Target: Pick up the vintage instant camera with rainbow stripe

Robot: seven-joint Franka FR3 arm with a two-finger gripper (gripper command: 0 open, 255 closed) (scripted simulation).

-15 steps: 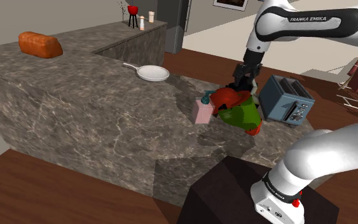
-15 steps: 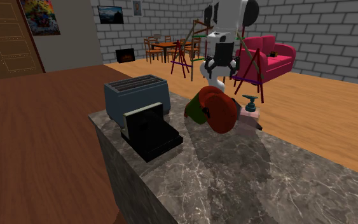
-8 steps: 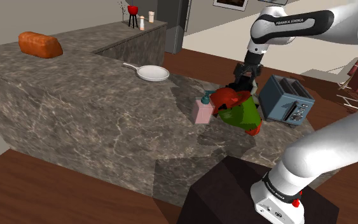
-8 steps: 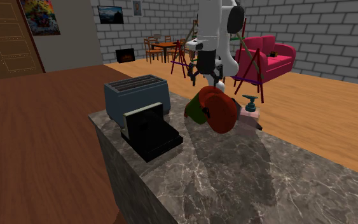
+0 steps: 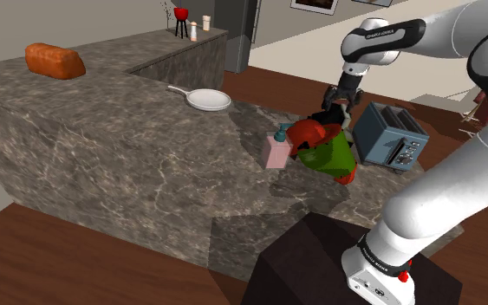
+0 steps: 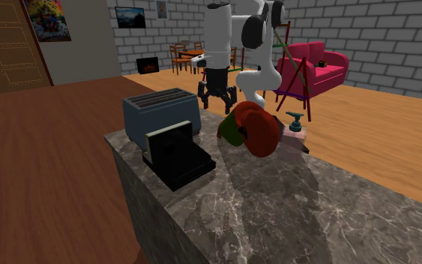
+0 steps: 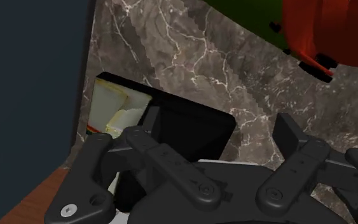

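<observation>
The instant camera (image 6: 175, 154) is a black boxy thing standing on the marble counter (image 6: 291, 217) right in front of the blue-grey toaster (image 6: 160, 112). Seen from the wrist, the camera (image 7: 171, 130) shows a cream face with a thin red stripe beside the toaster's dark wall (image 7: 31, 83). My gripper (image 6: 217, 100) hangs open above the counter, between the toaster and a red and green object (image 6: 252, 129), a little beyond the camera. In the wrist view the gripper (image 7: 215, 137) looks down on the camera, its fingers (image 7: 139, 137) apart and touching nothing. In the shoulder view the gripper (image 5: 334, 107) is just above the camera, behind the red and green object (image 5: 322, 146).
A pink soap bottle (image 5: 277, 151) with a teal pump stands against the red and green object. A white frying pan (image 5: 208, 100), a bread loaf (image 5: 54, 61) and shakers (image 5: 198, 30) lie farther along the counter. The toaster (image 5: 387, 137) sits near the counter's edge.
The gripper has swung from above the red and green object toward the second exterior view's left, to beside the toaster and nearer the camera. No object has moved.
</observation>
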